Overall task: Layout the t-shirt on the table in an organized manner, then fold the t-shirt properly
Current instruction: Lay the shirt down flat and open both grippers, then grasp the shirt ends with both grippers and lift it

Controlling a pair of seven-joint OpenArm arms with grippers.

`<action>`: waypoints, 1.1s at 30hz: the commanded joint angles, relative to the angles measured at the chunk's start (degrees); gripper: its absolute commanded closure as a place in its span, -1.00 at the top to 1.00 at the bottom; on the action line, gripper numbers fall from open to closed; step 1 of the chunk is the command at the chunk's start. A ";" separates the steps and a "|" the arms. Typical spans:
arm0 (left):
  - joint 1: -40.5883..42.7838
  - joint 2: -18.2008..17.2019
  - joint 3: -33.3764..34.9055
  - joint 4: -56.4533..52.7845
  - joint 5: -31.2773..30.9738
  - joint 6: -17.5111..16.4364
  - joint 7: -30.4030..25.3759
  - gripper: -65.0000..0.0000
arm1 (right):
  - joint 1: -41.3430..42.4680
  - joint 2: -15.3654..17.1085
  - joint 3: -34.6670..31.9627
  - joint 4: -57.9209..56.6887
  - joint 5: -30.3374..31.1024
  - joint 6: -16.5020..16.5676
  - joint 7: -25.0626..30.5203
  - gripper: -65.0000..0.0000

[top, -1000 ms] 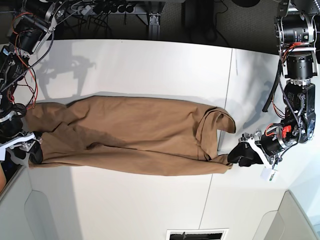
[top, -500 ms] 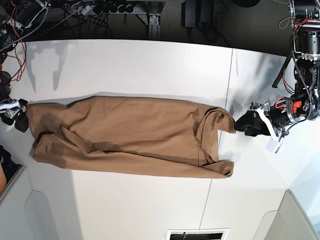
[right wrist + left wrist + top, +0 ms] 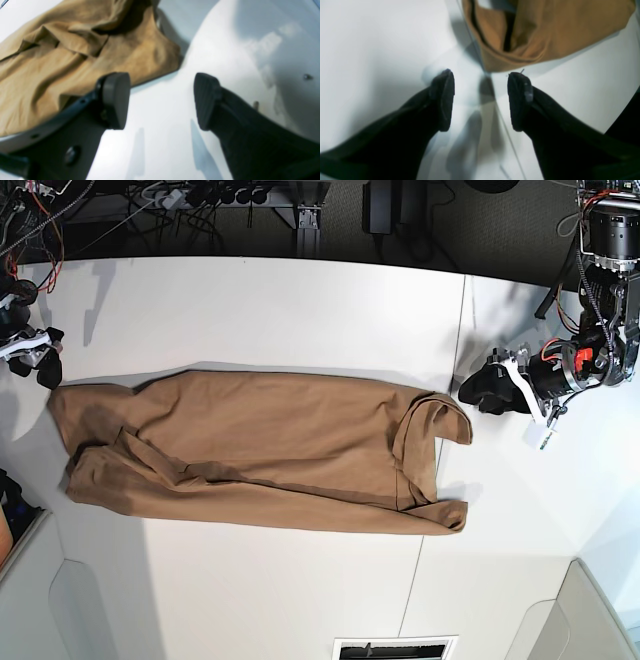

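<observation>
The tan t-shirt (image 3: 260, 450) lies stretched out lengthwise on the white table (image 3: 300, 310), with a folded-over flap at its right end and wrinkles at its left end. My left gripper (image 3: 478, 390) is open and empty, just off the shirt's upper right corner. In the left wrist view the gripper (image 3: 481, 100) hovers over the table seam with the shirt's edge (image 3: 545, 30) just ahead. My right gripper (image 3: 45, 365) is open and empty, above the shirt's upper left corner. In the right wrist view the gripper (image 3: 161, 100) has the shirt (image 3: 62, 57) ahead to the left.
A thin seam (image 3: 460, 330) runs across the table near the shirt's right end. Cables and a power strip (image 3: 200, 195) lie beyond the far edge. Grey panels (image 3: 90, 610) sit at the front corners. A white tag (image 3: 543, 438) hangs by my left gripper.
Both grippers moved from the shirt's lower corners toward the far edge and now sit open off the cloth. The shirt's left end has settled flatter.
</observation>
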 commanded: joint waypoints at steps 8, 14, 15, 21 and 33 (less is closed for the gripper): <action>-0.94 1.14 -0.44 0.87 -0.28 -0.52 -1.20 0.11 | 6.67 3.54 -2.67 -6.34 -2.89 -0.22 2.58 0.21; -0.90 1.55 -0.44 0.87 0.55 -0.52 -1.22 0.11 | 9.81 4.79 -6.95 -14.12 -7.37 -0.24 7.82 0.21; -0.90 1.57 -0.44 0.87 0.55 -0.52 -1.22 0.11 | 10.27 4.81 -7.63 -15.43 -8.74 -0.37 8.52 0.21; -0.94 2.27 -0.44 0.87 0.72 -0.52 -2.38 0.11 | 11.96 4.76 -12.35 -19.80 -10.01 -0.39 10.14 0.21; -1.11 7.23 -0.44 0.87 7.21 -0.52 -10.84 -0.71 | 11.98 4.74 -20.55 -19.12 -8.70 -0.31 10.23 -0.13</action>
